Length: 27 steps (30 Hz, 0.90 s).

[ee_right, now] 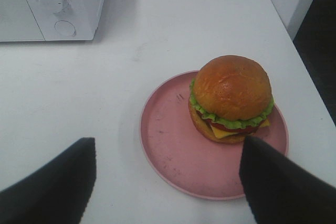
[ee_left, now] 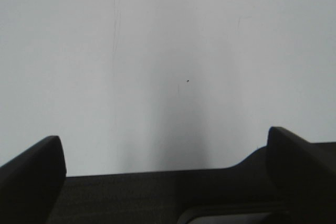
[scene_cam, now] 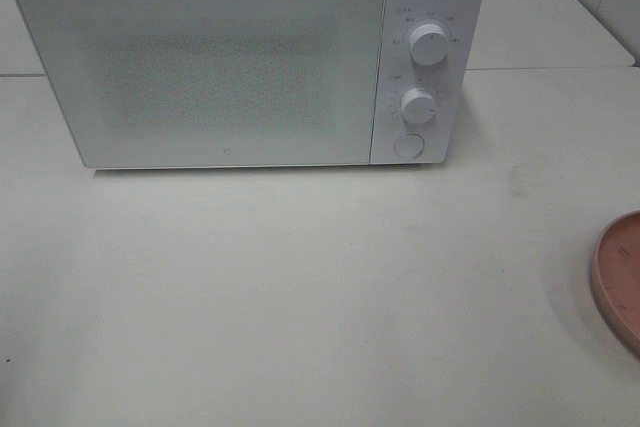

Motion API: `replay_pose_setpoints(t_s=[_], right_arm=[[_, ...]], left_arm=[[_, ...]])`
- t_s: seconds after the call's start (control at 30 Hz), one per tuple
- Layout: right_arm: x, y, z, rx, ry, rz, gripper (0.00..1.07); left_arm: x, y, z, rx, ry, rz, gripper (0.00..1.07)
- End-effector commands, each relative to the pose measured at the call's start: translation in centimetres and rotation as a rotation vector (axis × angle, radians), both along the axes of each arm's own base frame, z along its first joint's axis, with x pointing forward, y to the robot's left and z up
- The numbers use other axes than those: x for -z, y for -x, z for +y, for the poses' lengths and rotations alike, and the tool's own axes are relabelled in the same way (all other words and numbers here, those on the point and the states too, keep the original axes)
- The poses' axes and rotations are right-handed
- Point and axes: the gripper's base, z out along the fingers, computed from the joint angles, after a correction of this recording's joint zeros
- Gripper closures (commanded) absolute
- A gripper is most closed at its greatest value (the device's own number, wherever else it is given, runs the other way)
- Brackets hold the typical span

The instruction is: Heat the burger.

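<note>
Burger: glossy golden-brown domed burger (ee_right: 231, 98) sits on round pink plate (ee_right: 173, 145).
Microwave: white boxy microwave (scene_cam: 230, 57), door closed.
Left gripper (ee_left: 168, 161): spread, empty.
Right gripper (ee_right: 168, 177): spread, empty.

A white box-shaped microwave oven (scene_cam: 245, 57) stands at the back of the white table (scene_cam: 300, 287), its door shut and its two round dials (scene_cam: 428, 44) one above the other at its right end, with a round button (scene_cam: 408, 145) below them. A round pink plate (ee_right: 178, 150) lies on the table to the front right, well apart from the oven. The tall hamburger with a golden-brown domed bun (ee_right: 232, 95) sits on that plate, off centre toward the rim.
</note>
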Motion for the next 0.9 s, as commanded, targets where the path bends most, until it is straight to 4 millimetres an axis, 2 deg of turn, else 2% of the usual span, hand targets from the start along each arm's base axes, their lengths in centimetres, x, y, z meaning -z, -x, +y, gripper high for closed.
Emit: replay_pose_setpoints(t_s=[0.03,0.17,0.53,0.63,0.9], right_arm=[[0.0,0.4,0.0,0.0,0.006,-0.034,0.34],[0.0,0.4,0.0,0.0,0.006,-0.034,0.34],[0.0,0.4,0.0,0.0,0.006,-0.034,0.34],[0.0,0.4,0.0,0.0,0.006,-0.034,0.34],[0.0,0.2,0.0,0.0,0.007,-0.022,0.34]], left_arm=[[0.1,1.5,0.0,-0.007,-0.003,-0.148,0.09],[-0.3,3.6,0.0,-0.017,-0.011,-0.294,0.09],[-0.4,6.3,-0.1,-0.017,-0.015,-0.466,0.09],[-0.4,6.9,0.0,-0.019,-0.03,-0.505,0.09],[-0.4,6.8,0.0,-0.02,-0.03,-0.503,0.09]])
